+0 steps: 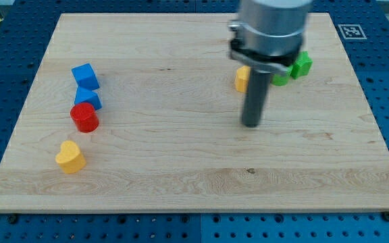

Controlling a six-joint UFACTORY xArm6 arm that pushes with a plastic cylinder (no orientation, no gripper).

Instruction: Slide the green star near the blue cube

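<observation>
Two green blocks lie at the view's upper right, one [303,64] right of the arm and one [280,77] lower and partly hidden by it; I cannot tell which is the star. A blue cube [85,75] sits at the view's left with a second blue block [88,98] touching it just below. My tip [250,124] rests on the board at centre right, below and left of the green blocks and far right of the blue ones. It touches no block.
A red cylinder [84,117] sits against the lower blue block. A yellow heart [70,156] lies below it near the board's left edge. A yellow-orange block [240,79] sits just left of the rod, partly hidden.
</observation>
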